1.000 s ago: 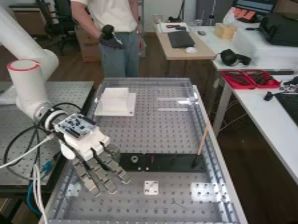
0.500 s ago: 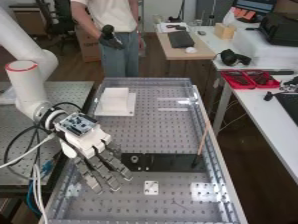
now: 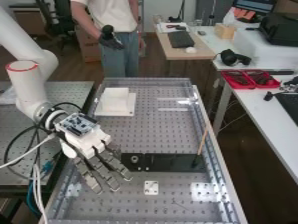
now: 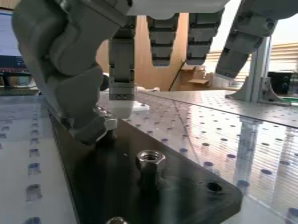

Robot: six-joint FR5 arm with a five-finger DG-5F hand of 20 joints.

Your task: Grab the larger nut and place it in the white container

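The hand is over the left side of the perforated tabletop, above the left end of a long black bar. Its fingers hang nearly straight and stand only a little apart, with the thumb set opposite them. In the wrist view one nut – it looks the smaller, and it sits farther off along the bar – is upright at the thumb's tip, just beside the nearest finger; whether they touch it I cannot tell. A nut that looks larger is on the bar closer to the wrist camera, apart from the thumb, and near it a round hole goes into the bar by a rounded corner. The white container is on the far left of the tabletop, well apart from the hand. A thin wooden stick stands at a tilt by the right end of the bar, and a small white square piece with dark holes lies on the near side of the bar.
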